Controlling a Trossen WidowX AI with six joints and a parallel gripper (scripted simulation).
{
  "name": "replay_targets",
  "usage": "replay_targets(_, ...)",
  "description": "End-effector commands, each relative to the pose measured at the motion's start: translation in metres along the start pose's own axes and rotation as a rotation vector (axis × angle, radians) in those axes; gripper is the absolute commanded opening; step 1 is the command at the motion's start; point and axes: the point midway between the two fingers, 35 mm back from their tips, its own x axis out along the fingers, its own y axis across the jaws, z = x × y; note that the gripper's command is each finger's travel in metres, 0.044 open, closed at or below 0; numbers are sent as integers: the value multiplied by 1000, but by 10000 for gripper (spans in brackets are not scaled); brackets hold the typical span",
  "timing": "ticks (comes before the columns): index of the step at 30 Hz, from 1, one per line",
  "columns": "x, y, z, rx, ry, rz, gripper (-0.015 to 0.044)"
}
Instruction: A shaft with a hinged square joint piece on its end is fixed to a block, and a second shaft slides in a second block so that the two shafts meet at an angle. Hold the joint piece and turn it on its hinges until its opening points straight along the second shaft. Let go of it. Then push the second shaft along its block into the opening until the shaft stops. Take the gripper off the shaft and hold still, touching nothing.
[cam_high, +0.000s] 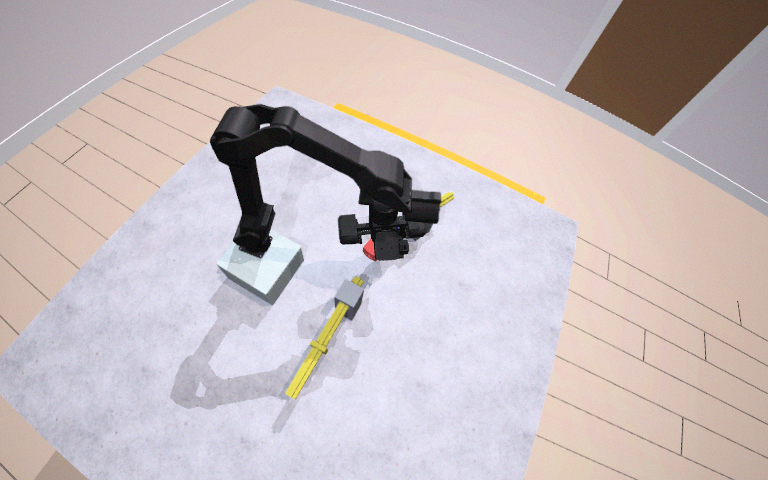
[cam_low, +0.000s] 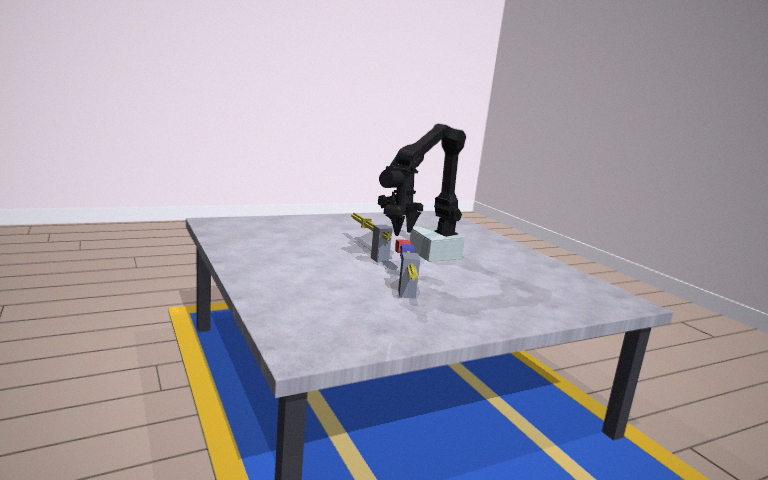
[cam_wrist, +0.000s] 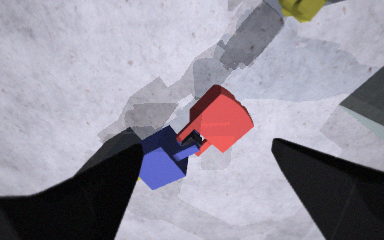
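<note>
The joint piece is a red square part (cam_high: 369, 249) (cam_low: 402, 242) (cam_wrist: 220, 121) hinged to a blue part (cam_wrist: 161, 165). It sits at the end of the fixed shaft (cam_high: 447, 198) (cam_low: 362, 220), which runs through a grey block (cam_low: 380, 244). My gripper (cam_wrist: 207, 146) (cam_low: 405, 225) is open and empty. It hangs just above the joint piece, with a finger on each side and not touching it. The second yellow shaft (cam_high: 317, 350) (cam_low: 412, 272) lies in its grey block (cam_high: 349, 298) (cam_low: 407, 280). Its near tip stops short of the joint piece. In the top view the arm hides the fixed block.
The arm stands on a pale box base (cam_high: 261, 271) (cam_low: 438, 244) close to both blocks. A yellow shaft end (cam_wrist: 300, 7) shows at the top edge of the wrist view. The grey table (cam_high: 453, 367) (cam_low: 317, 316) carries everything.
</note>
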Motion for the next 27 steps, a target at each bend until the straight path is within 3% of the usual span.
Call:
replay_targets(1, -13, 4, -1, -136, -18, -8, 440)
replay_targets(27, -82, 2, -14, -968, -56, -129, 440)
